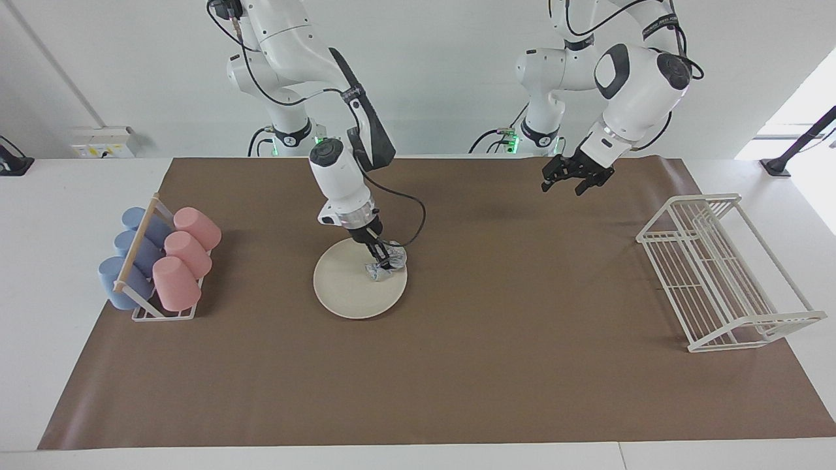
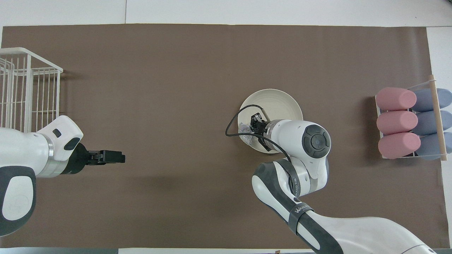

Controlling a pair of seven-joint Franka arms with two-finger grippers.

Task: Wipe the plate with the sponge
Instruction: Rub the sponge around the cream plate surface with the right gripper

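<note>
Fingers of the right gripper (image 1: 384, 260) pinched shut on the crinkly silvery-white sponge (image 1: 386, 264), pressing it onto the round cream-white plate (image 1: 356, 287), frame centre in the facing view. Sponge sits at the plate's edge toward the left arm's end. Left gripper (image 1: 575, 179) hangs waiting over bare brown mat (image 1: 457, 378), upper right of frame; fingers wide open, holding nothing. One plate, one sponge. Left of frame: one wire cup holder (image 1: 163, 313) with a wooden bar, three pink cups (image 1: 186, 254) and three blue cups (image 1: 130, 254) lying in it. Right of frame: one white wire rack (image 1: 718, 274), at the mat's edge. Black cable (image 1: 418, 215) loops beside the right wrist, over the plate's rim. Open mat all round the plate; white table (image 1: 39, 261) borders the mat.
</note>
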